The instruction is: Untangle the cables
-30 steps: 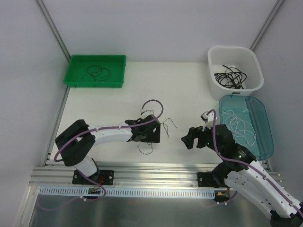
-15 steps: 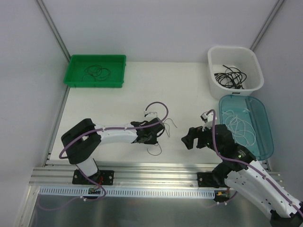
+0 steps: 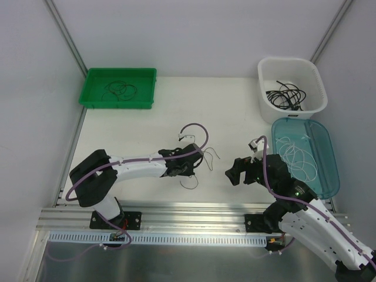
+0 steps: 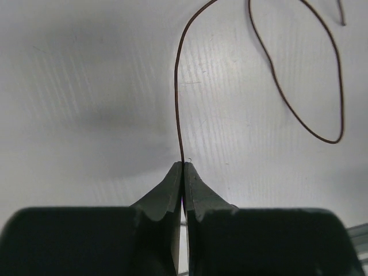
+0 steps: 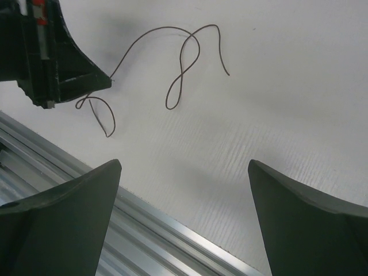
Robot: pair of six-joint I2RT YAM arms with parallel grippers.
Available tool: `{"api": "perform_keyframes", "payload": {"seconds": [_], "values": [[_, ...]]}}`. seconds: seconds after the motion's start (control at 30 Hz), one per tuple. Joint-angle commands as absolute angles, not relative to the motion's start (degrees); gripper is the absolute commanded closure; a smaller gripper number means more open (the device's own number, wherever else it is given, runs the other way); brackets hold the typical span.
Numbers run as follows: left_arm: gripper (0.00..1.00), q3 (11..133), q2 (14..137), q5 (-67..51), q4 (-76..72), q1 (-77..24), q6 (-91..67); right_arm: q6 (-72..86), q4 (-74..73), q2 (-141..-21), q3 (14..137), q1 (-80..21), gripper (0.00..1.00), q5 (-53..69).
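Left gripper (image 4: pixel 183 167) is pinched shut on a thin dark cable (image 4: pixel 176 80) trailing across the near middle of the table. Right gripper (image 5: pixel 184 164) is held spread and empty. Tangled black cables (image 3: pixel 286 94) are seen in the far-right white bin (image 3: pixel 285 60), so much is judged undone.

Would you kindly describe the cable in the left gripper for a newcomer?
On the white table, mid-front, a single thin dark wire trails from the shut left gripper. The other cables sit in containers; this one lies loose.
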State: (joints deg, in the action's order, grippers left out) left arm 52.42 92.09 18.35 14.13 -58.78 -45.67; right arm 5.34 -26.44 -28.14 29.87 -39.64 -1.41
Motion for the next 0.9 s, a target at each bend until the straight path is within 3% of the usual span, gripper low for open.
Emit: {"api": "perform_keyframes", "payload": {"seconds": [0.0,0.57,0.87], "values": [[1.0,56.51,85.45,21.71,14.68,-56.7,-40.44,5.89,-25.75,-27.69,29.53,-39.81,0.03,-2.99],[1.0,71.08,70.58,16.36,14.77,-32.37,-24.27,4.31,-21.71,-29.35,25.58,-39.81,0.03,-5.1],[1.0,84.27,73.03,15.2,14.68,-18.64,-20.74,5.36,-16.53,-35.85,22.59,-39.81,0.03,-1.14]]}}
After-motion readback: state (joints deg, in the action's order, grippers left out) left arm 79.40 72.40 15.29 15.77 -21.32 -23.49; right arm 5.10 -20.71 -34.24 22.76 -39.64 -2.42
